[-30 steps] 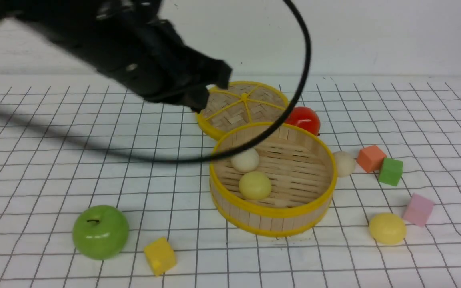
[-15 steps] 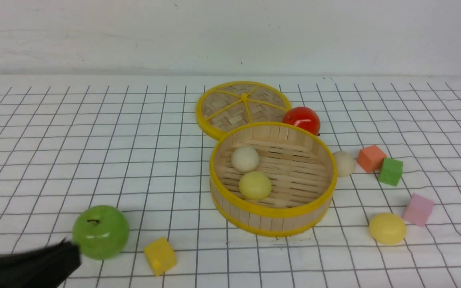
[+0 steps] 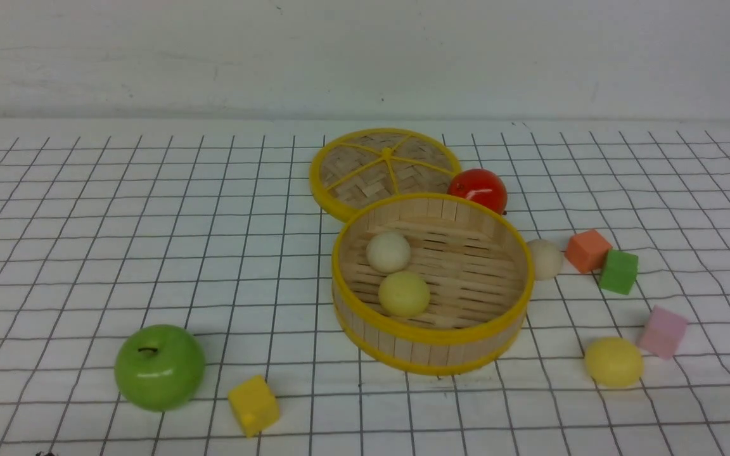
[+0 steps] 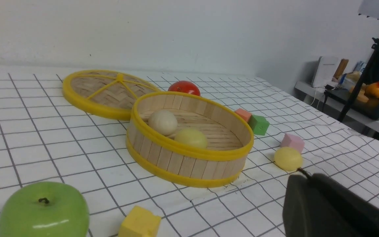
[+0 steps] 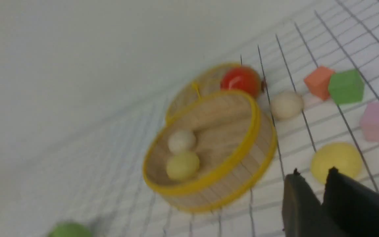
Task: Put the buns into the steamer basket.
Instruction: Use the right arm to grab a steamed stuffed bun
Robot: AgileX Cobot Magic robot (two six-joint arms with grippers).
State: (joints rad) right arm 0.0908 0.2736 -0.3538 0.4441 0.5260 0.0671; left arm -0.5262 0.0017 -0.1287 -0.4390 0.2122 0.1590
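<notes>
Buns, front view: inner cream-white bun (image 3: 388,251) and inner pale-yellow bun (image 3: 404,294) lie inside the round bamboo-slat steamer basket (image 3: 431,334); outer cream-white bun (image 3: 545,258) and outer pale-yellow bun (image 3: 613,361) sit right of it. Left wrist view: left tool (image 4: 327,207) closed. Right wrist view: right tool (image 5: 314,171) empty, spread unclear. Judgement: third pick pending; needs opened jaws.

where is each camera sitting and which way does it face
front: between the arms, facing forward at the steamer basket; no gripper shows
left wrist: low beside the green apple, facing the basket; left gripper at the edge
right wrist: tilted, blurred, facing the basket; right gripper in the foreground
shared: both wrist views show the loose yellow bun
</notes>
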